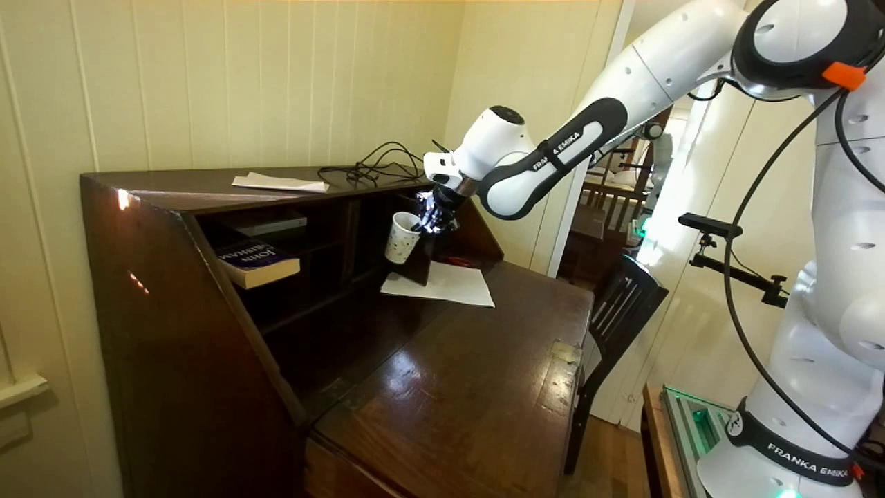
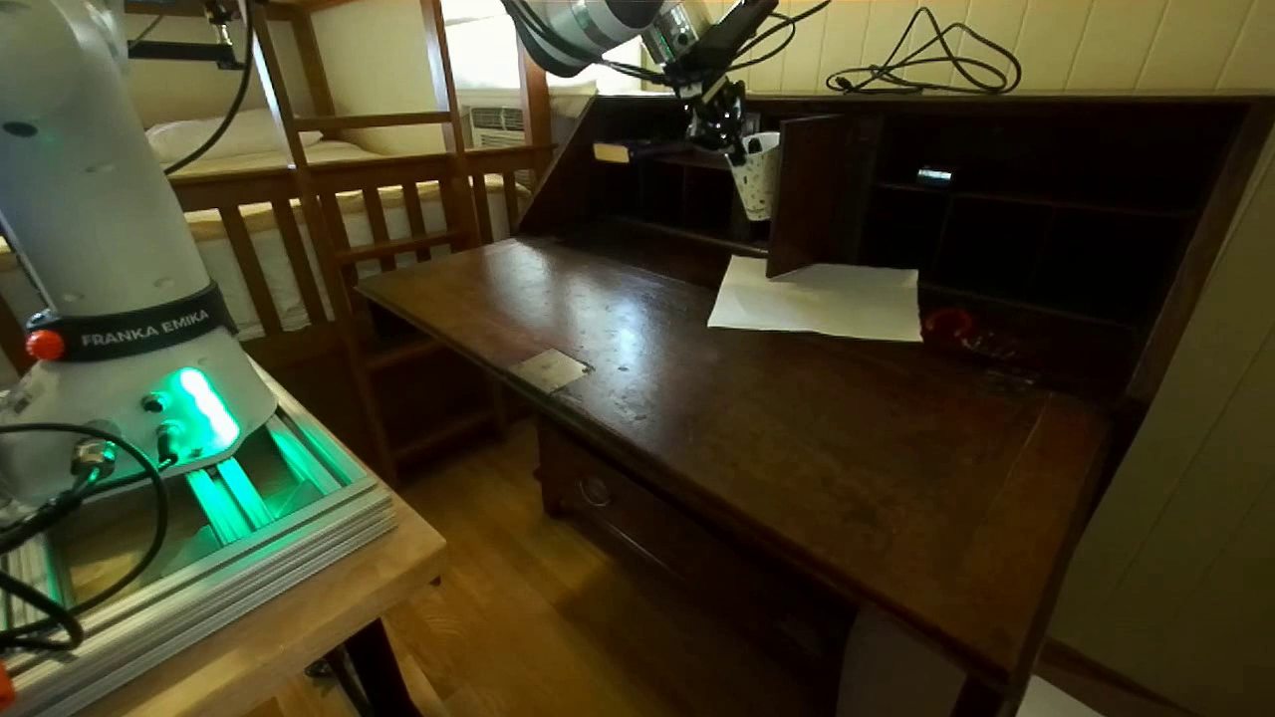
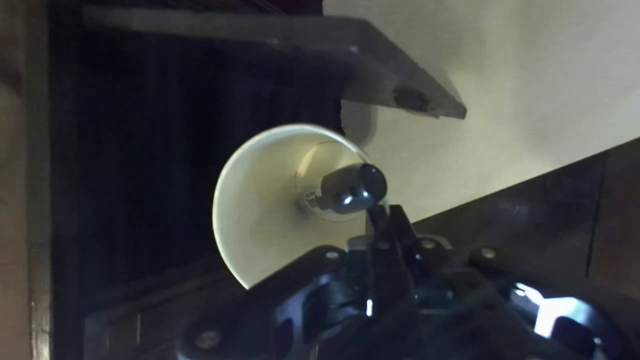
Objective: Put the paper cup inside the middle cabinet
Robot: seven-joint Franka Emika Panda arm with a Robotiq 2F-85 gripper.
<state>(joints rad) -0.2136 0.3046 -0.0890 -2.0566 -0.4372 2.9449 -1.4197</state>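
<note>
The paper cup (image 1: 401, 243) is white with small specks and is held tilted in front of the desk's cubbies. My gripper (image 1: 419, 226) is shut on its rim, one finger inside and one outside, as the wrist view (image 3: 385, 215) shows. The cup (image 3: 250, 220) opens toward the wrist camera, and a dark rounded piece (image 3: 352, 189) shows inside it; I cannot tell what it is. The cup (image 2: 759, 184) is beside the open cabinet door (image 2: 809, 199). The middle cabinet (image 1: 370, 232) is a dark, narrow opening; its interior (image 3: 145, 135) is too dark to make out.
A white paper sheet (image 1: 456, 287) lies on the desk below the cup, under the door. Books (image 1: 266, 266) fill part of the shelved cubby. A red object (image 2: 949, 326) lies near the sheet. Cables (image 1: 373, 166) and folded paper (image 1: 280, 182) lie on the desk top.
</note>
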